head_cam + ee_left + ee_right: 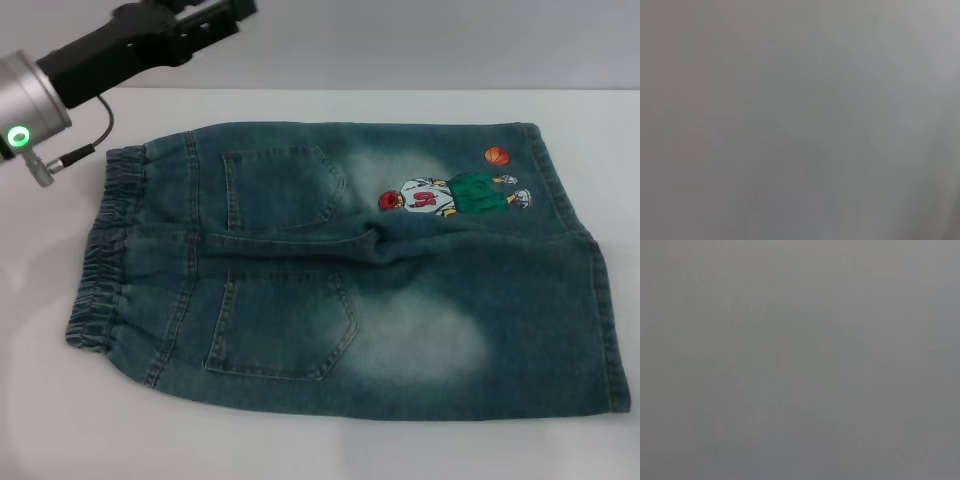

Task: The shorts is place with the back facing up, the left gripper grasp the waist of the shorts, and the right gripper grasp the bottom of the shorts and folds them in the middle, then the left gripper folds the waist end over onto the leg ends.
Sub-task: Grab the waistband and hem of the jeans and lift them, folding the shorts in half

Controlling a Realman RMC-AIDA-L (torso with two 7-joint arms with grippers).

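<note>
While the shorts (350,270) lie flat on the white surface (60,420), the action sits up in the upper left of the frame. That's where the left hand (215,18) hangs, a black claw on a silver arm with a green light glowing near the left edge. It's above the far side of the surface, clear of the denim, touching nothing. The top of the frame cuts off its tips, so I cannot tell whether it is wide or narrow.

Moving right, the ruffled elastic waistband (105,250) comes first, bunched along the left end of the garment. Next come the two back patch pockets, one above the other in the frame, the upper pocket (280,190) and the lower pocket (285,325), with a crease of cloth running between them. So the back is facing up.

Further right, pale faded patches spread across the legs. On the upper leg stands the embroidered basketball player (450,195), lying sideways, with an orange ball (497,156) just above him.

At the far right, the leg ends (605,300) run straight down the frame, flat and unfolded.

The right hand is out of sight in the head view. Both wrist views show only plain grey.
</note>
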